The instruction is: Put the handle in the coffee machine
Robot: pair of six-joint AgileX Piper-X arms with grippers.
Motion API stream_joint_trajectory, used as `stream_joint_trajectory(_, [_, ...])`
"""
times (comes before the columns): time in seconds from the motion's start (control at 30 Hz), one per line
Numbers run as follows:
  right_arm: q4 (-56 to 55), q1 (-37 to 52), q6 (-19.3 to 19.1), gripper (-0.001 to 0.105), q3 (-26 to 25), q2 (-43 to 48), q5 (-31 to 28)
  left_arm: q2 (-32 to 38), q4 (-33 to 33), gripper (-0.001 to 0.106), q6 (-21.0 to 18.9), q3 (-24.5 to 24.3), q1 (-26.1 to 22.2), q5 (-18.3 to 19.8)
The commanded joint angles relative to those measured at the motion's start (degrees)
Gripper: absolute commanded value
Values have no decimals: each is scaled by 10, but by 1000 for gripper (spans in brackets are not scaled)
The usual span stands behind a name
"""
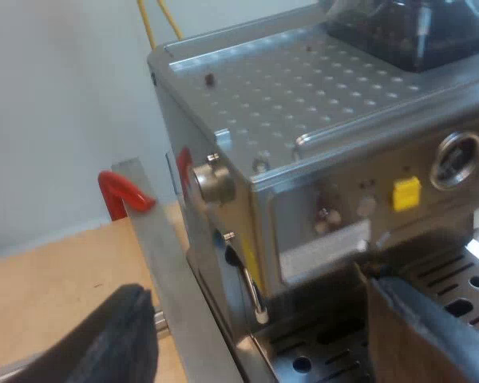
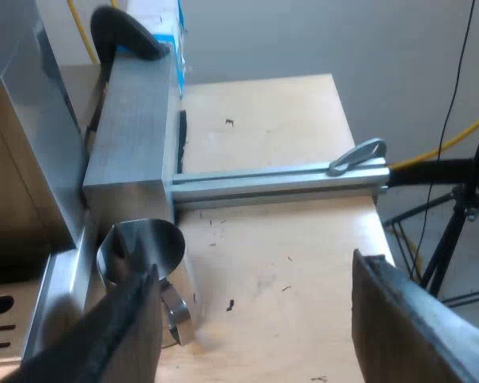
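The espresso machine (image 1: 319,159) stands close before my left gripper (image 1: 279,347), which is open with nothing between its fingers (image 1: 116,339). I look at the machine's corner: the perforated steel top, the dark bean hopper (image 1: 415,32), a round gauge (image 1: 457,159) and a yellow tag (image 1: 406,192) on the front, and a side knob (image 1: 211,182) above the steam wand (image 1: 251,287). The slotted drip tray (image 1: 455,291) lies under the gripper. My right gripper (image 2: 255,327) is open over the wooden table (image 2: 271,263), beside the machine's base (image 2: 8,311).
A shiny steel milk jug (image 2: 144,255) stands by a grey metal block (image 2: 132,128) close to my right gripper's finger. An aluminium rail (image 2: 279,182) crosses the table. A red hook (image 1: 124,191) sits on a metal bar (image 1: 164,263) by the machine's side. A tripod (image 2: 463,207) stands past the table edge.
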State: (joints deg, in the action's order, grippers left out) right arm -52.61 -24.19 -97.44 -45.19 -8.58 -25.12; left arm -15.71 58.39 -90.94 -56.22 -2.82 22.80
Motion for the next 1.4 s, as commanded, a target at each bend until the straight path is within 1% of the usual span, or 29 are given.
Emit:
stream_joint_trajectory(0.03, [-36, 2, -18, 55, 0, 50, 1, 70, 30, 59, 0, 28, 0, -3])
stream_joint_trajectory(0.13, [-69, 2, -18, 55, 0, 89, 8, 127, 57, 59, 0, 50, 0, -24])
stream_joint_trajectory(0.17, [-76, 2, -18, 55, 0, 94, 9, 127, 59, 59, 0, 52, 0, -27])
stream_joint_trajectory(0.2, [-87, 2, -18, 55, 0, 109, 9, 142, 66, 59, 2, 55, 0, -37])
stream_joint_trajectory(0.23, [-100, 2, -18, 55, 0, 120, 10, 180, 92, 59, 17, 67, 0, -59])
stream_joint_trajectory(0.27, [-110, 2, -18, 55, -3, 120, 9, 187, 99, 59, 21, 70, 0, -63])
stream_joint_trajectory(0.33, [-137, -1, -18, 55, -6, 115, 12, 223, 130, 59, 37, 81, 0, -78])
stream_joint_trajectory(0.43, [-138, -1, -18, 55, 0, 117, 20, 246, 157, 59, 45, 90, 0, -91])
stream_joint_trajectory(0.47, [-137, -1, -18, 55, 1, 117, 20, 248, 189, 59, 53, 92, 0, -102])
stream_joint_trajectory(0.5, [-137, -1, -18, 55, 2, 117, 20, 244, 218, 59, 56, 92, -4, -103])
stream_joint_trajectory(0.53, [-137, -1, -18, 55, 5, 117, 20, 246, 228, 59, 63, 93, -5, -106])
stream_joint_trajectory(0.6, [-135, -1, -18, 55, 6, 117, 22, 246, 223, 59, 68, 93, -5, -100])
stream_joint_trajectory(0.67, [-135, -1, -18, 55, 6, 117, 22, 246, 208, 59, 68, 93, -5, -103])
stream_joint_trajectory(0.7, [-134, -1, -18, 55, 6, 117, 22, 246, 198, 59, 59, 93, -5, -103])
stream_joint_trajectory(0.73, [-126, -1, -19, 55, 9, 117, 23, 245, 182, 59, 39, 96, -5, -103])
stream_joint_trajectory(0.77, [-123, -1, -24, 55, 10, 117, 23, 245, 173, 59, 32, 97, -5, -103])
stream_joint_trajectory(0.83, [-98, -1, -49, 55, 21, 117, 50, 245, 144, 59, 0, 110, -5, -108])
stream_joint_trajectory(0.87, [-90, -1, -54, 55, 24, 117, 59, 245, 135, 59, -8, 116, -5, -110])
stream_joint_trajectory(0.9, [-72, -1, -56, 55, 32, 117, 85, 245, 131, 59, -11, 120, -5, -113])
stream_joint_trajectory(0.97, [-49, -1, -56, 55, 45, 117, 116, 245, 107, 59, -25, 139, -5, -128])
stream_joint_trajectory(1.03, [-41, -1, -56, 55, 50, 116, 131, 245, 94, 59, -40, 154, -5, -145])
stream_joint_trajectory(1.07, [-38, -1, -56, 55, 52, 116, 131, 245, 92, 59, -40, 156, -5, -147])
stream_joint_trajectory(1.1, [-29, -1, -56, 55, 60, 116, 144, 245, 91, 59, -41, 158, -5, -149])
stream_joint_trajectory(1.13, [-19, -1, -56, 55, 74, 116, 161, 245, 78, 59, -54, 178, -5, -160])
stream_joint_trajectory(1.17, [-19, -1, -56, 55, 74, 116, 161, 245, 78, 59, -54, 178, -5, -160])
stream_joint_trajectory(1.2, [-15, -1, -56, 55, 97, 116, 165, 245, 68, 59, -56, 209, -5, -161])
stream_joint_trajectory(1.23, [-18, -1, -56, 55, 122, 116, 165, 245, 68, 59, -56, 218, -5, -161])
stream_joint_trajectory(1.3, [-17, -1, -54, 55, 137, 116, 165, 244, 68, 59, -56, 227, -5, -161])
stream_joint_trajectory(1.4, [-20, -1, -52, 55, 155, 116, 180, 244, 68, 59, -56, 241, -5, -161])
